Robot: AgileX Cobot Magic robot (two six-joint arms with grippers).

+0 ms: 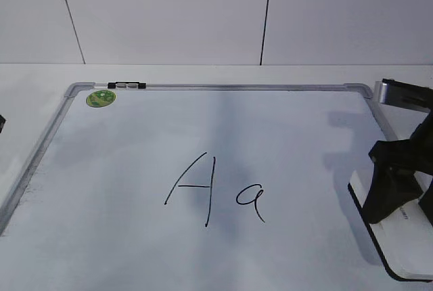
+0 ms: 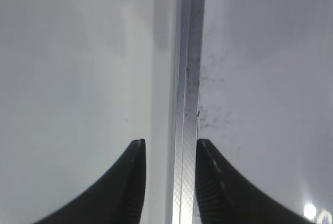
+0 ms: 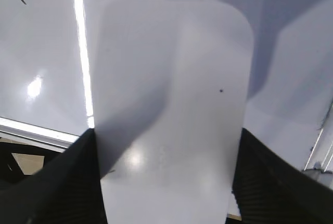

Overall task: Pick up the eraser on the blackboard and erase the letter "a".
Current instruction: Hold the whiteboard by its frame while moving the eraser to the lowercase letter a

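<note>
The blackboard [image 1: 135,162] lies flat, a white board in a grey frame. A large "A" [image 1: 196,186] and the small letter "a" [image 1: 250,199] are written near its middle. The eraser [image 1: 406,243], white with a black underside, is at the board's right edge. My right gripper [image 1: 396,183] straddles it. In the right wrist view the eraser [image 3: 171,104] fills the gap between the right gripper's [image 3: 167,130] fingers, which press both long sides. My left gripper [image 2: 170,143] is open and empty over the board's left frame rail [image 2: 187,78].
A round green sticker [image 1: 100,98] sits in the board's far left corner, next to a black clip [image 1: 126,86] on the top rail. A white wall stands behind the table. Marker dust speckles the board beside the left rail [image 2: 208,114].
</note>
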